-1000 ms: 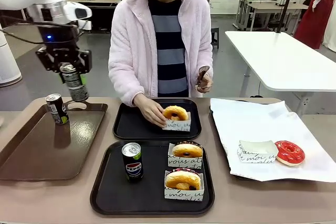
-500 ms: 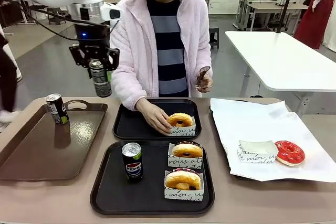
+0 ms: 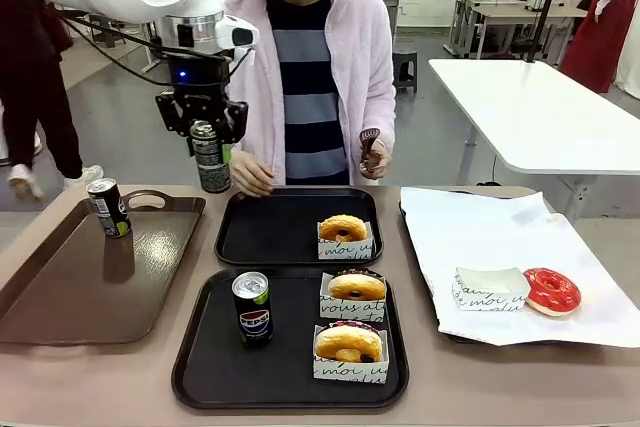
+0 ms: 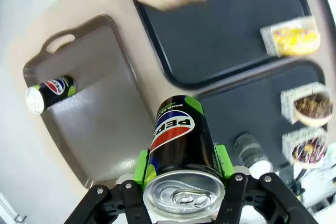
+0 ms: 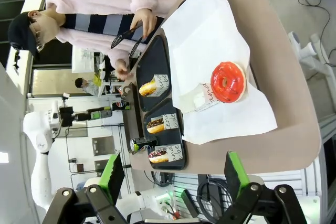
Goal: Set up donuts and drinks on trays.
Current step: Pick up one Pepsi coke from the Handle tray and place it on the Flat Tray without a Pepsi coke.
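Note:
My left gripper (image 3: 205, 125) is shut on a dark Pepsi can (image 3: 211, 159), held in the air above the gap between the brown tray and the far black tray (image 3: 262, 237). The left wrist view shows this can (image 4: 178, 142) clamped between green pads. A golden donut (image 3: 343, 229) sits on the far tray. The near black tray (image 3: 210, 367) holds a Pepsi can (image 3: 252, 308) and two donuts (image 3: 356, 289) (image 3: 348, 344). A red-iced donut (image 3: 551, 290) lies on white paper. My right gripper (image 5: 174, 174) is open and high above the table.
A glossy brown tray (image 3: 60, 287) at the left holds another can (image 3: 108, 207). An empty paper holder (image 3: 488, 287) lies beside the red donut. The person's hand (image 3: 250, 175) rests at the far tray's corner; the other hand holds tongs (image 3: 368, 147).
My left arm carried the can rightward from above the brown tray toward the far black tray. The person left the donut on that tray and drew the hand back.

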You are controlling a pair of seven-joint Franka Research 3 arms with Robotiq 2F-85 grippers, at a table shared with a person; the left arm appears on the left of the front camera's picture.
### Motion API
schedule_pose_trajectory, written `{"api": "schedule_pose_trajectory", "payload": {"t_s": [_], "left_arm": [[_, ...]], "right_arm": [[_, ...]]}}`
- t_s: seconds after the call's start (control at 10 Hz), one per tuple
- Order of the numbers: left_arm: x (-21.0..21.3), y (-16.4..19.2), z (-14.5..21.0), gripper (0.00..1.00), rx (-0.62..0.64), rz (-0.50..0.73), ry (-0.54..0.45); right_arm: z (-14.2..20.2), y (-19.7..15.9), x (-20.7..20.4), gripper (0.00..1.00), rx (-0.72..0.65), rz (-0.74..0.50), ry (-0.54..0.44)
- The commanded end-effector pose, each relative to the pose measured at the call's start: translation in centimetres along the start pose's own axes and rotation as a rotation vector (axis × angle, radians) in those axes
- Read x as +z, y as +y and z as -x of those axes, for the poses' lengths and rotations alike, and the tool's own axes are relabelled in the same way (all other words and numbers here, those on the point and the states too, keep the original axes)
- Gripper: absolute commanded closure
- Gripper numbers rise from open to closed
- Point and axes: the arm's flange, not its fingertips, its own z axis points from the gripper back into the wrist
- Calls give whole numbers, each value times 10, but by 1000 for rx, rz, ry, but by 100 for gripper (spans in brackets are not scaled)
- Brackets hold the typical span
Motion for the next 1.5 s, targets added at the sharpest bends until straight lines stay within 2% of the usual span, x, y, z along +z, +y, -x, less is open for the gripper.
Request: {"api": "schedule_pose_trajectory", "payload": {"t_s": [0.0, 0.1, 0.2, 0.4, 0.6, 0.7, 1.4], "left_arm": [[15, 40, 101, 41, -139, 30, -42], [17, 47, 145, 41, -201, 32, -84], [15, 47, 161, 41, -236, 5, -85], [10, 41, 162, 41, -237, 1, -76], [8, 41, 147, 41, -195, -21, -42], [10, 44, 174, 41, -234, -10, -61], [10, 44, 174, 41, -234, -10, -61]], "right_arm": [[1, -2, 1, 0, 3, -5, 7], [1, -2, 1, 0, 3, -5, 7], [1, -2, 1, 0, 3, -5, 7], [1, -2, 1, 0, 3, -5, 7], [1, -2, 1, 0, 3, -5, 7], [1, -2, 1, 0, 3, -5, 7], [1, -2, 1, 0, 3, -5, 7]]}}
